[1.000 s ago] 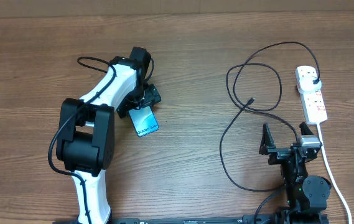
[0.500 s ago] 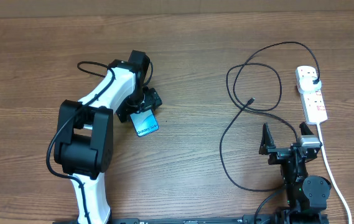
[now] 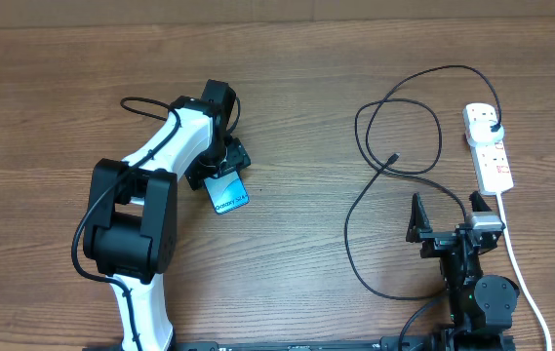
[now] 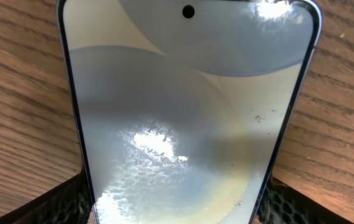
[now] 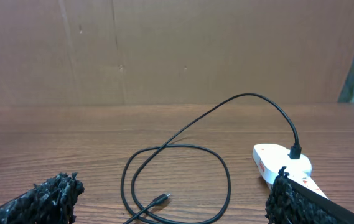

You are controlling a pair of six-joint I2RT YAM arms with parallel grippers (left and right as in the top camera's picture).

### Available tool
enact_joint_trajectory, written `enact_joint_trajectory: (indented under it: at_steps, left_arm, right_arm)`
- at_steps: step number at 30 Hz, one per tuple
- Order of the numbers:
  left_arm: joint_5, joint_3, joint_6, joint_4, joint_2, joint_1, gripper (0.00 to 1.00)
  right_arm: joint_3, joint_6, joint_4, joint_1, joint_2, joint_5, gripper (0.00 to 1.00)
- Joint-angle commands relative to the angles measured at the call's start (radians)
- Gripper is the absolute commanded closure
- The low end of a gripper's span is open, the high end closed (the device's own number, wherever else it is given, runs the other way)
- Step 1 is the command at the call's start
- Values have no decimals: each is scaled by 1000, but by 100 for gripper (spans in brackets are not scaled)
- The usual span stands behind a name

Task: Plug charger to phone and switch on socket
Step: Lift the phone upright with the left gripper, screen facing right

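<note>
The phone (image 3: 229, 193) lies on the wooden table with its light blue screen up and fills the left wrist view (image 4: 183, 112). My left gripper (image 3: 222, 168) is over its far end, with a finger against each long edge, closing on the phone. The black charger cable (image 3: 399, 122) lies looped on the table, its small connector (image 3: 394, 157) free, and it also shows in the right wrist view (image 5: 162, 198). Its black plug (image 3: 493, 128) sits in the white socket strip (image 3: 489, 151). My right gripper (image 3: 445, 216) is open and empty, short of the cable.
The strip's thick white lead (image 3: 517, 255) runs down the right side to the front edge. The cable's lower loop (image 3: 355, 249) curves close to my right arm's base. A brown board wall (image 5: 164, 50) stands behind the table.
My left arm has shifted slightly at the phone, and the phone lies still under it. The right arm, cable and strip have not moved.
</note>
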Motion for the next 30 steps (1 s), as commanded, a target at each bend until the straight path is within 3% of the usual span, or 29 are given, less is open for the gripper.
enact_joint_trajectory:
  at_steps: [1,5,11,16,30]
  left_arm:
    - [-32,-46,16,17,59,0,17]
    - [-32,-46,15,18,59,0,23]
    - [26,-42,15,13,59,3,22]
    - [75,-28,15,7,57,14,27]
    - [79,60,33,-103,55,15,29]
  right_arm:
    - [-10,-2,3,3,-9,-6,0]
    - [-10,-2,3,3,-9,-6,0]
    - [-10,-2,3,3,-9,-6,0]
    - [-10,-2,3,3,-9,-6,0]
    - [-10,-2,3,3,-9,-6,0]
